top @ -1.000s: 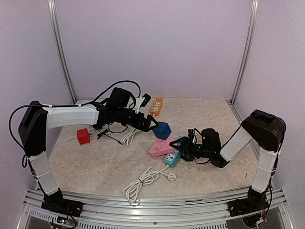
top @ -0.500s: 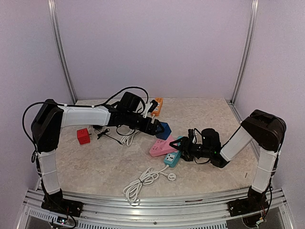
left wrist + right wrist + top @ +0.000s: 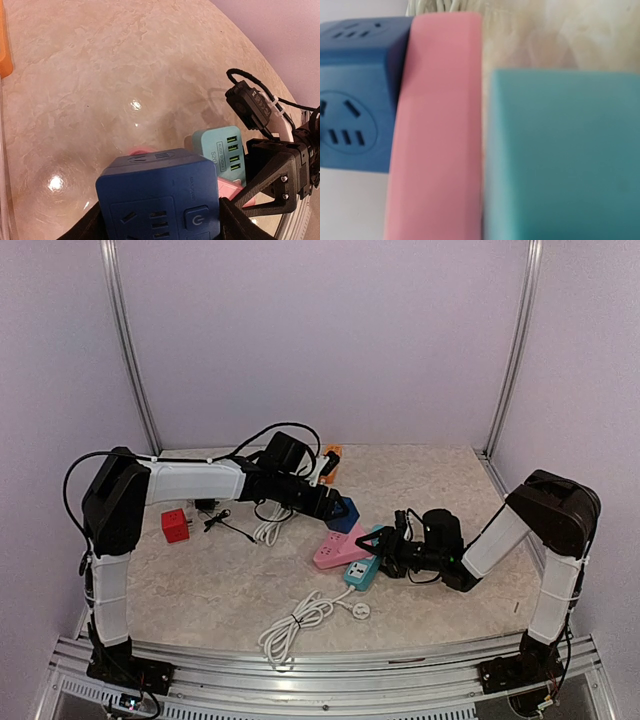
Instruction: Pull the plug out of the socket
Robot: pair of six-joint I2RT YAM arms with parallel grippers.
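Left wrist view first: what has the left claw (image 3: 160,225) got?

It is closed on the blue cube socket (image 3: 160,185). A dark finger (image 3: 84,231) presses each side of the cube, spread only as wide as the cube itself, and its outlet face with the power button is turned to the camera.

And where does that cube sit?

Right against the pink power strip (image 3: 437,125), touching along one side in the right wrist view. Whether its prongs are in the strip, I cannot tell.

The right claw (image 3: 377,545)?

From the top external camera it is down at the far end of the teal power strip (image 3: 220,150), which lies just beside the pink one. Its own camera shows only teal, pink and blue up close, no fingers, so how far open it is I cannot tell.

Further out?

On the marbled tabletop (image 3: 100,75), an orange power strip (image 3: 332,452) lies at the back, a red cube socket (image 3: 175,525) well to the left, and a coiled white cable (image 3: 297,620) near the front.
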